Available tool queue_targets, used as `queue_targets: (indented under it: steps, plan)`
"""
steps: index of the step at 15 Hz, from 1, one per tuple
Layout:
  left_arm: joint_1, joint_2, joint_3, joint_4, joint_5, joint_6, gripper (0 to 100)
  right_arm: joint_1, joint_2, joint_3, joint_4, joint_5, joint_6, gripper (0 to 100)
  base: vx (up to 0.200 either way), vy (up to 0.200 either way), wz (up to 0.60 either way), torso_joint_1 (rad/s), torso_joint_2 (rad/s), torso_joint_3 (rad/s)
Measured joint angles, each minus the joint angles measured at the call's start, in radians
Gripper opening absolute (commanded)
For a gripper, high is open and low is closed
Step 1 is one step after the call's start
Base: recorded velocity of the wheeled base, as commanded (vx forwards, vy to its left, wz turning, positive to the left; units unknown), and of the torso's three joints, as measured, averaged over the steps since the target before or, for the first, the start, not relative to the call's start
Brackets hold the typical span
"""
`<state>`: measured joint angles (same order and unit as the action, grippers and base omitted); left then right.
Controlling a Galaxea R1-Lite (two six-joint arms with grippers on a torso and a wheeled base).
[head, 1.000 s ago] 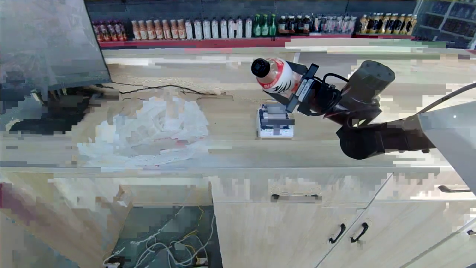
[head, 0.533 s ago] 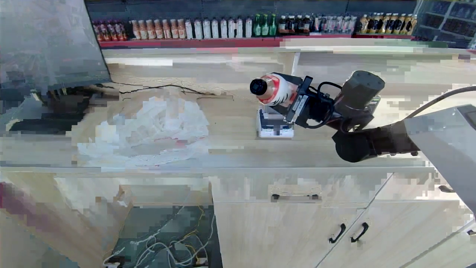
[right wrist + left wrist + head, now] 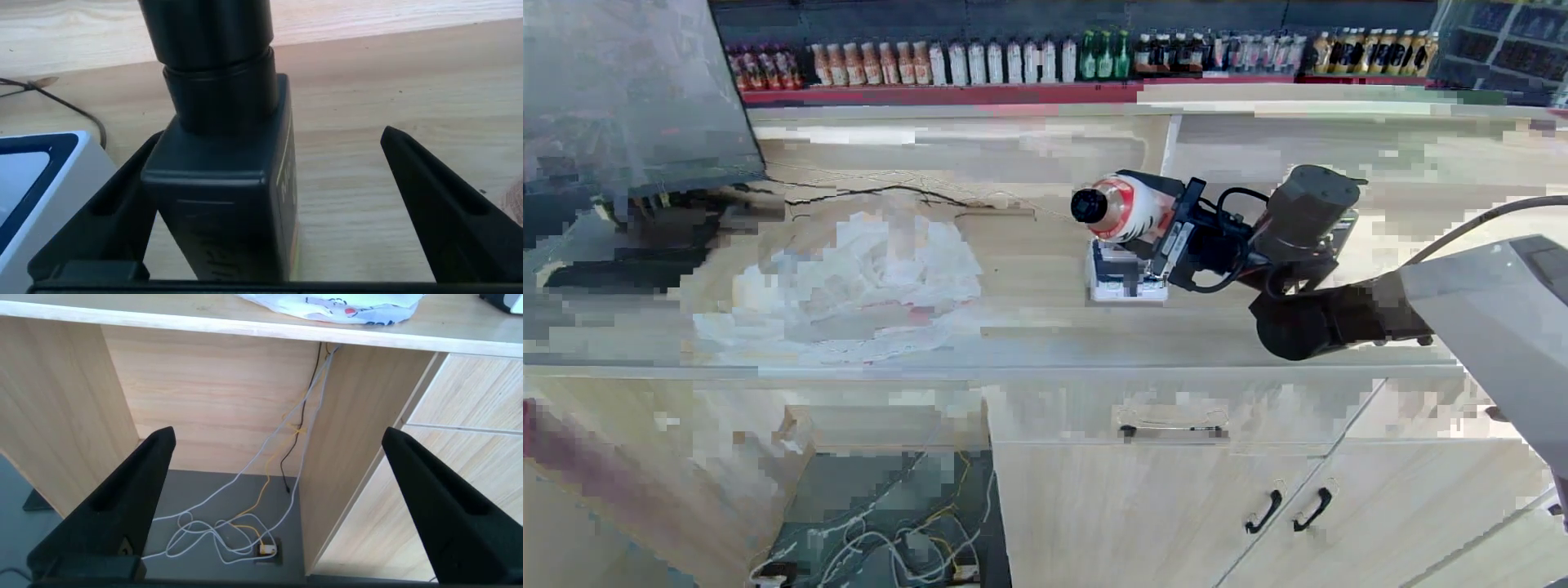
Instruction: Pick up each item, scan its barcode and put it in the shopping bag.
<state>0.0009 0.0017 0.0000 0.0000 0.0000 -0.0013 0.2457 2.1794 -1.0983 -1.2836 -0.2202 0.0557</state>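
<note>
While above one scanner (image 3: 1123, 282), one bottle (image 3: 1117, 208) clamped in right gripper (image 3: 1143, 214); left gripper (image 3: 278, 441) fingers apart.

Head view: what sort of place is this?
Probably a shop checkout: shelved drink bottles behind, a scanner on the wooden counter under the bottle in the right gripper, and a shopping bag nearby.

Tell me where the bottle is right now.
Head view, right side: the bottle lies sideways in the right gripper, just above the scanner on the counter, with the white shopping bag off to its left.
</note>
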Motion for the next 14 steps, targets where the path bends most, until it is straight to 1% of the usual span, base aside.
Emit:
queue_targets:
  steps: [7, 8, 14]
  plan:
    - [0.000, 0.000, 0.000, 0.000, 0.000, 0.000, 100, -0.001, 0.031, -0.018, -0.001, -0.006, 0.021, 100, 0.000, 0.000, 0.00, 0.000, 0.00, 0.000]
    - [0.000, 0.000, 0.000, 0.000, 0.000, 0.000, 100, 0.000, 0.031, -0.018, -0.002, -0.008, 0.024, 0, 0.000, 0.000, 0.00, 0.000, 0.00, 0.000]
    - [0.000, 0.000, 0.000, 0.000, 0.000, 0.000, 100, -0.009, 0.033, -0.018, -0.009, -0.015, 0.026, 0, 0.000, 0.000, 0.00, 0.000, 0.00, 0.000]
